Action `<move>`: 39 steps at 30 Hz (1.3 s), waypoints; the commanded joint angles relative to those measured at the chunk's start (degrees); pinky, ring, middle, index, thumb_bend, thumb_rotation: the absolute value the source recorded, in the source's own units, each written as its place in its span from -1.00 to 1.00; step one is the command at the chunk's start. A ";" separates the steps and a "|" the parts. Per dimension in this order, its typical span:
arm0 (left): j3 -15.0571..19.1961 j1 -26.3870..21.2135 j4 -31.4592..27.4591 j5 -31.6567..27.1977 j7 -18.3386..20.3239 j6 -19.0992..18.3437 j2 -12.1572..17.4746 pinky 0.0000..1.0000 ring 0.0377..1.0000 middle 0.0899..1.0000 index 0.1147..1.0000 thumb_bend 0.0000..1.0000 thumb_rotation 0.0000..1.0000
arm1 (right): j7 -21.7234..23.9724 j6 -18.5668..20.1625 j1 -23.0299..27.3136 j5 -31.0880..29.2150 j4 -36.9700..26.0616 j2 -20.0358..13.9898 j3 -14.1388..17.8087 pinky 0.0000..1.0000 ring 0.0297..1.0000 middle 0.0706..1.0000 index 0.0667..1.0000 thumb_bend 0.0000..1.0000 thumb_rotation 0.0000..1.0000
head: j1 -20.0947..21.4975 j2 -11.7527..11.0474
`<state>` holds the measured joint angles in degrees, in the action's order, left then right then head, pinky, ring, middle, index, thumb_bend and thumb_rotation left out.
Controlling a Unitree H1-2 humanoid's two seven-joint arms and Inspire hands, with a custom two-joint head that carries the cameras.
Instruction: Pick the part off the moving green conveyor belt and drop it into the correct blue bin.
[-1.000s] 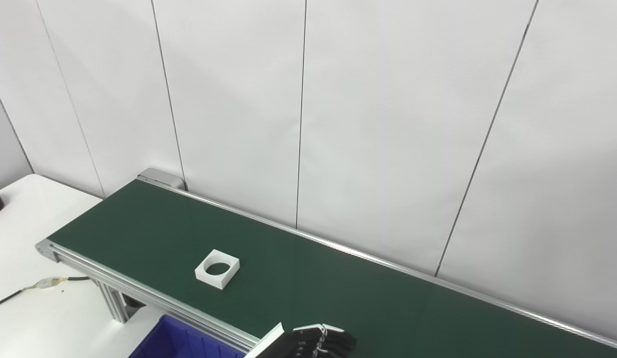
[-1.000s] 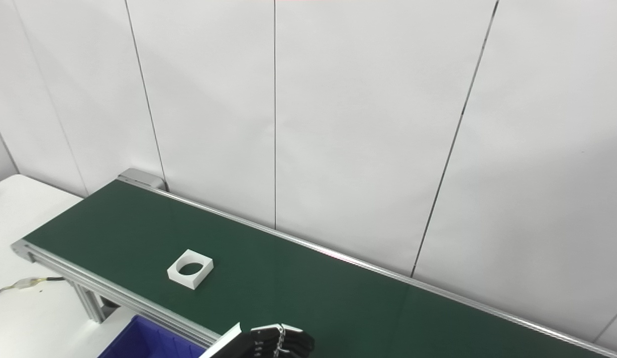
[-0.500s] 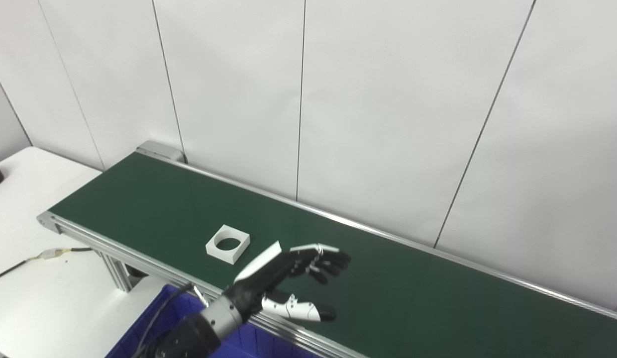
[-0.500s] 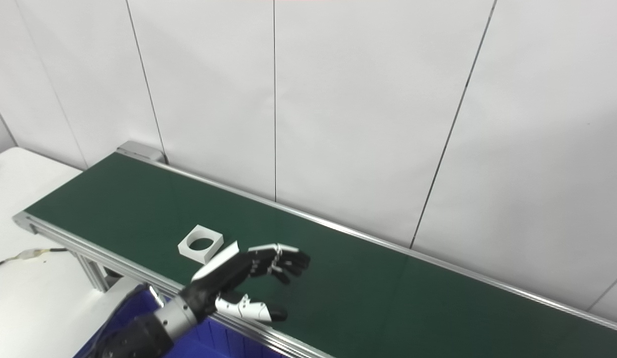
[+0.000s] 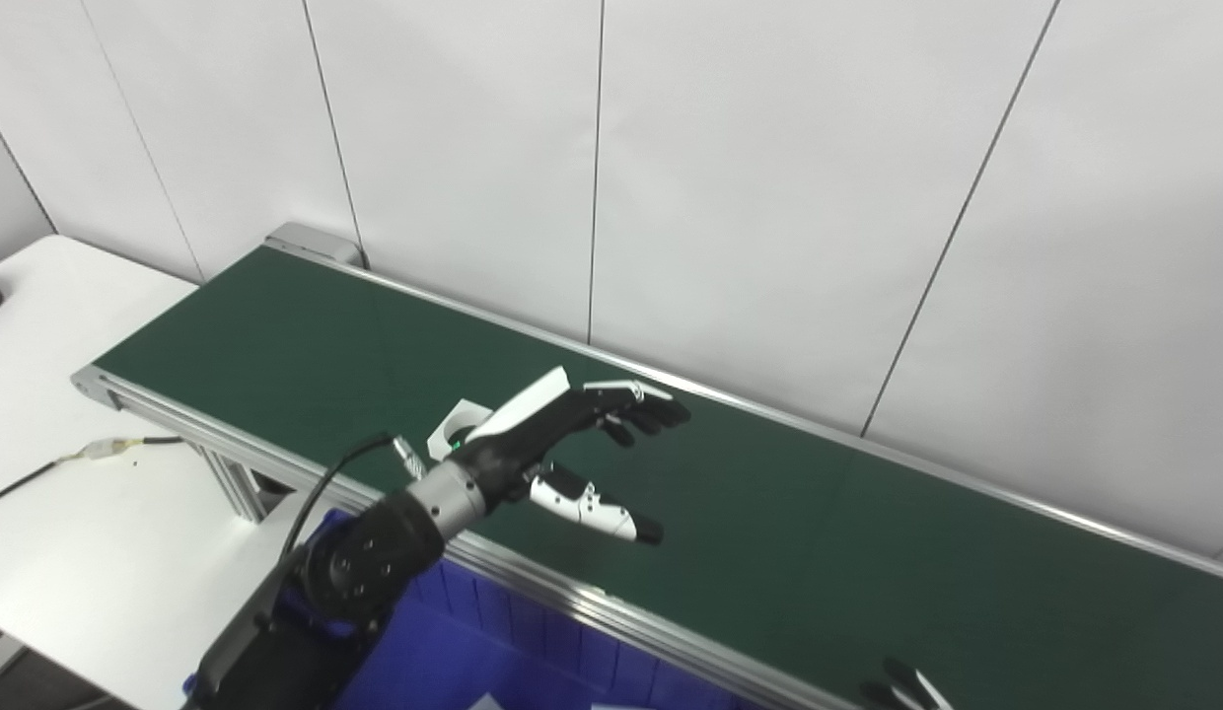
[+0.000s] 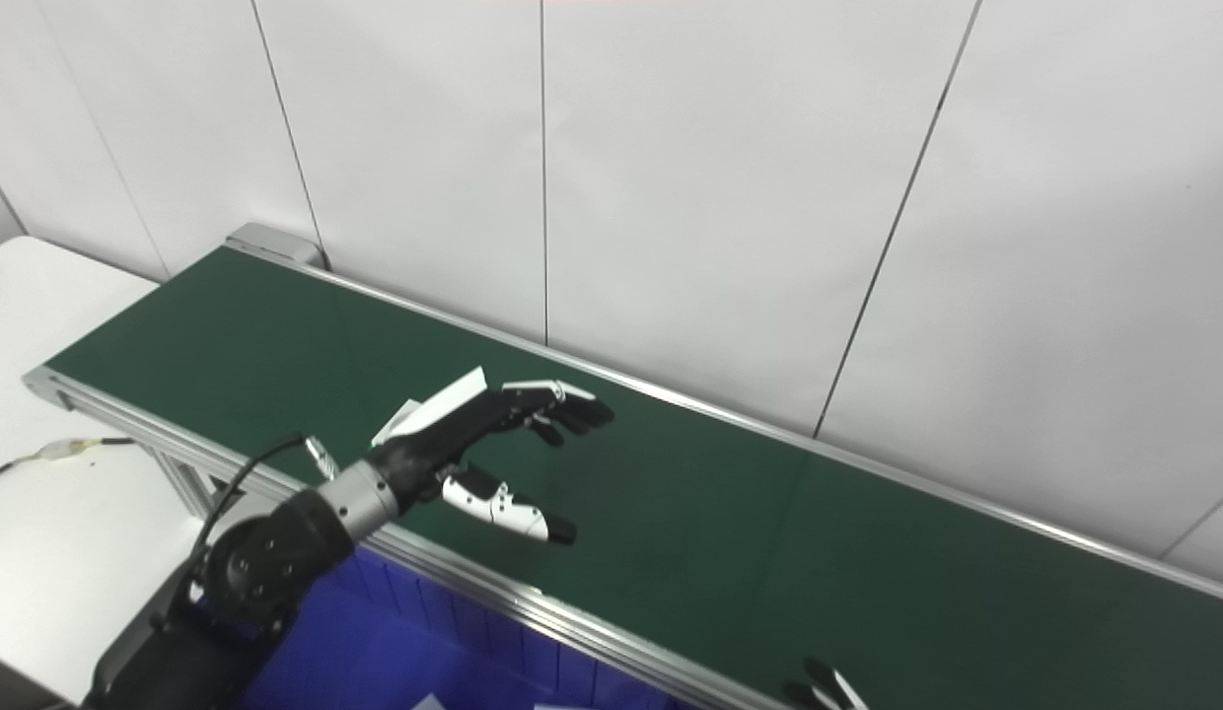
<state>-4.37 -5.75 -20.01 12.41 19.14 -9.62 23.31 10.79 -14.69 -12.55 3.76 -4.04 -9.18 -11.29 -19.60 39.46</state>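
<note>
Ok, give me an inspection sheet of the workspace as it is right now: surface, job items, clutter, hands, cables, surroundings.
Surface: green conveyor belt runs diagonally; white table at its left end.
Job's things: white square part lies on the belt, mostly hidden behind the left hand; blue bin sits below the belt's near rail.
Clutter: nothing seen.
Hands: left hand open above the belt beside the part; right hand only fingertips show.
Cables: thin cable on the table.
Surroundings: white panelled wall.
</note>
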 commanded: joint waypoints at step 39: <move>-4.93 -12.50 9.99 19.62 8.51 -5.60 12.29 0.71 0.81 0.78 0.62 0.79 -1.00 | 0.45 -0.25 -0.67 -0.64 -1.72 -0.77 0.28 0.31 0.45 0.56 0.73 0.33 0.15 | 3.23 -0.72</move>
<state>-9.03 -15.59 -9.91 30.49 27.94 -14.74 33.79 10.80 -14.05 -13.31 3.59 -4.29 -9.90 -11.07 -16.44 38.85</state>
